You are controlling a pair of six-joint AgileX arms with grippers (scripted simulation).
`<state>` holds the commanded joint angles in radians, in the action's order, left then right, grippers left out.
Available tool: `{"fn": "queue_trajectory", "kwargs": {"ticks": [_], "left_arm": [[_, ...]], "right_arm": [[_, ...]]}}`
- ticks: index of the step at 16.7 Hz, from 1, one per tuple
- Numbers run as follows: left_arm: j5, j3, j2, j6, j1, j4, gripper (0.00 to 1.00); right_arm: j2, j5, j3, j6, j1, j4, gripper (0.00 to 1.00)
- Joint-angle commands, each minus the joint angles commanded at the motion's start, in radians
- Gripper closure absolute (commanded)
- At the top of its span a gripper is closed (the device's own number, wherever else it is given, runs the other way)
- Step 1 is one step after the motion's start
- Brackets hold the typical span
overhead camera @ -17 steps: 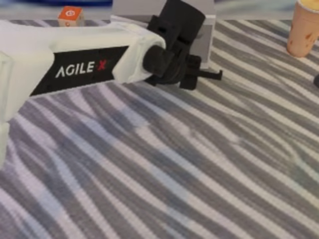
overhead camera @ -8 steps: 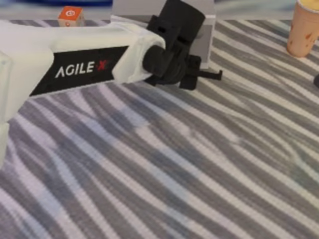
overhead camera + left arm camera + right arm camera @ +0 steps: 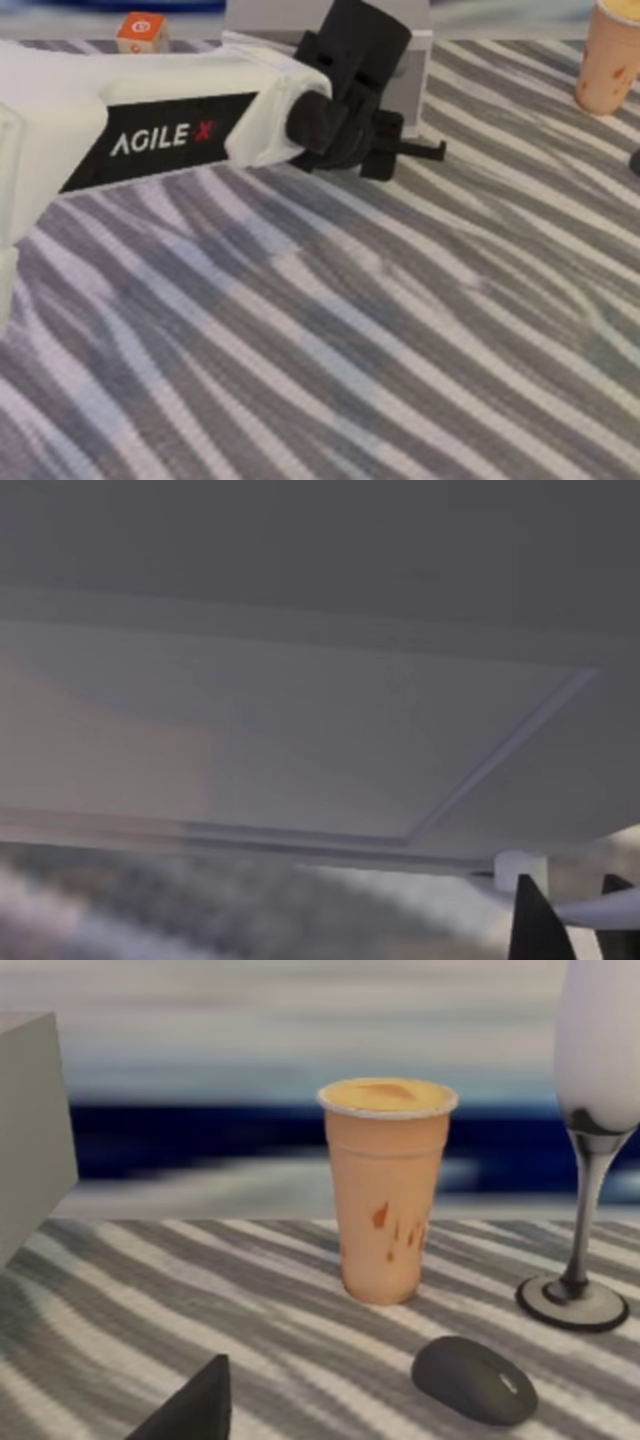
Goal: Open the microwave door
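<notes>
Microwave [image 3: 415, 75] sits just behind left gripper [image 3: 425, 150], whose finger spacing I cannot tell.

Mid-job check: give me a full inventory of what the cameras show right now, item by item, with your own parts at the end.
microwave: one, silver-grey, at the far edge of the table, mostly behind the left arm.
microwave door: one, light grey with a pale frame, filling the left wrist view at close range.
door handle: one, pale bar, between the left end effector's dark fingertips.
cube: one, orange with a white mark, far left of the table.
cup: one, orange, upright, far right of the table.
wine glass: one, pale with a dark stem, beside the cup.
computer mouse: one, dark grey, in front of the cup.
tablecloth: one, grey and white stripes.
left end effector: black, at the microwave's front.
right end effector: only a dark tip shows.
</notes>
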<state>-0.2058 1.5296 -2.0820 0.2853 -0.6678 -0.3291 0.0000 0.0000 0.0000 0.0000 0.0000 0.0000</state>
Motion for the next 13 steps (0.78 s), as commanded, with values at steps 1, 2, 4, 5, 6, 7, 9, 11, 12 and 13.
{"fn": "queue_trajectory", "kwargs": {"ticks": [1,2,4,5,6,7,9,11,12,13], "left_arm": [[0.0,0.0,0.0,0.0,0.0,0.0,1.0],[0.008,0.005,-0.002,0.006,-0.009,0.0,1.0],[0.012,-0.007,0.004,-0.003,-0.005,0.003,1.0],[0.016,-0.014,0.009,-0.011,-0.002,0.008,1.0],[0.019,-0.02,0.015,-0.017,0.001,0.013,1.0],[0.023,-0.028,0.021,-0.026,0.004,0.018,1.0],[0.027,-0.038,0.024,-0.033,0.008,0.02,1.0],[0.027,-0.038,0.024,-0.033,0.008,0.02,1.0],[0.027,-0.038,0.024,-0.033,0.008,0.02,1.0],[0.027,-0.038,0.024,-0.033,0.008,0.02,1.0]], "right_arm": [[0.0,0.0,0.0,0.0,0.0,0.0,0.0],[0.0,0.0,0.0,0.0,0.0,0.0,0.0],[0.0,0.0,0.0,0.0,0.0,0.0,0.0],[0.0,0.0,0.0,0.0,0.0,0.0,0.0],[0.0,0.0,0.0,0.0,0.0,0.0,0.0],[0.0,0.0,0.0,0.0,0.0,0.0,0.0],[0.0,0.0,0.0,0.0,0.0,0.0,0.0],[0.0,0.0,0.0,0.0,0.0,0.0,0.0],[0.0,0.0,0.0,0.0,0.0,0.0,0.0],[0.0,0.0,0.0,0.0,0.0,0.0,0.0]]}}
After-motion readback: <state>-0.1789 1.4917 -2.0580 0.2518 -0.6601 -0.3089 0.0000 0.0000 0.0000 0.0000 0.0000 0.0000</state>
